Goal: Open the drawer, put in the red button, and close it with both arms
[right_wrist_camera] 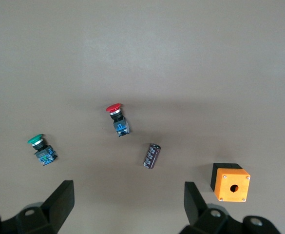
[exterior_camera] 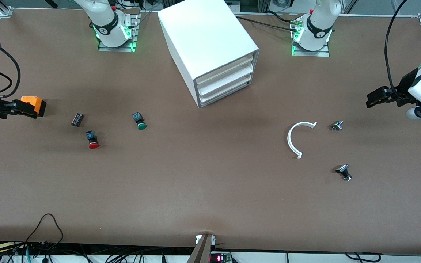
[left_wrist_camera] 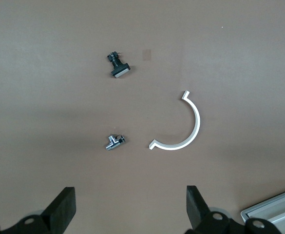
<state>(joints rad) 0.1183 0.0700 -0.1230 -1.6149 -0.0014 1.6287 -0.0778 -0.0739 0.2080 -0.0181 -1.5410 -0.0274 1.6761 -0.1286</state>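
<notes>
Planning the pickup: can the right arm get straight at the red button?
Probably yes. The red button lies alone on bare table, apart from the green button and the capacitor; the right tool hangs open above them.

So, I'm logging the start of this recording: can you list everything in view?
cabinet: 1, white, three shut drawers, between the arm bases
red button: 1, toward the right arm's end
green button: 1, beside the red one
dark cylinder: 1, beside the red button
orange box: 1, at the right arm's end
curved piece: 1, white, toward the left arm's end
small metal parts: 2, beside the curved piece
left gripper: open, waiting
right gripper: open, waiting
</notes>
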